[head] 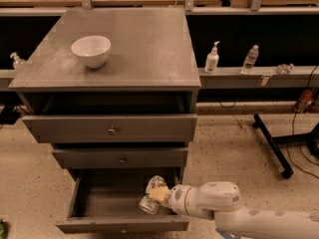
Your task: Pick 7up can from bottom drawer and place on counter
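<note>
The 7up can (pixel 151 197), silvery with green marks, is tilted over the right part of the open bottom drawer (pixel 122 226). My gripper (pixel 160 195) reaches into the drawer from the right on a white arm. Its yellowish pads (pixel 159 192) are closed on the can. The can seems held slightly above the drawer floor. The counter (pixel 144 39) is the grey top of the cabinet, well above the gripper.
A white bowl (pixel 90 50) stands on the counter's left part. The two upper drawers (pixel 112 129) stick out a little over the bottom one. A pump bottle (pixel 212 59) and a water bottle (pixel 250 59) stand on a ledge to the right. A black stand leg (pixel 271 143) lies on the floor.
</note>
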`<state>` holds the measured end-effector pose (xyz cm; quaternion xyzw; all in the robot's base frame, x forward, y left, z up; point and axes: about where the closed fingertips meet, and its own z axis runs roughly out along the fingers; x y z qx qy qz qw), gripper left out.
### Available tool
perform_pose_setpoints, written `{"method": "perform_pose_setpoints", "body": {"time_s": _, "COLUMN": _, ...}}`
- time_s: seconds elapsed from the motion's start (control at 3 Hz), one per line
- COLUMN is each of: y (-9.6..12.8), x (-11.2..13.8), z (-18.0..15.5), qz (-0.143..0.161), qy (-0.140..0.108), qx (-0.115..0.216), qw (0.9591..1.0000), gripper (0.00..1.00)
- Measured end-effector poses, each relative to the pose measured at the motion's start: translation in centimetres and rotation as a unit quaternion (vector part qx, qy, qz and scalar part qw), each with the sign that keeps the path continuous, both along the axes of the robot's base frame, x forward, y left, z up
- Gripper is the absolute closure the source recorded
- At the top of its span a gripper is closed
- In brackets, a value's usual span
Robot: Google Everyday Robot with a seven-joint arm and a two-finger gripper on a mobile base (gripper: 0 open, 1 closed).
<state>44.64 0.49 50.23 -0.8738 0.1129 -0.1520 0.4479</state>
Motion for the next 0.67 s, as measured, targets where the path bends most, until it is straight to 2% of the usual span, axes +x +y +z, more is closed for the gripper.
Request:
{"method": "perform_pose_setpoints", "body": {"time_s": 0.33, "y": 0.0, "x": 0.0, "z": -0.1, "qz": 0.000, "qy": 0.000, "qx": 0.000, "qw": 1.0000, "gripper": 1.00}}
{"method": "perform_pose_setpoints", "body": {"time_s": 0.67, "y": -0.3, "x": 1.6, "z": 1.4, "qz": 0.010, "qy": -0.017, "qx": 0.044, "qw": 0.9988, "gripper": 1.00}}
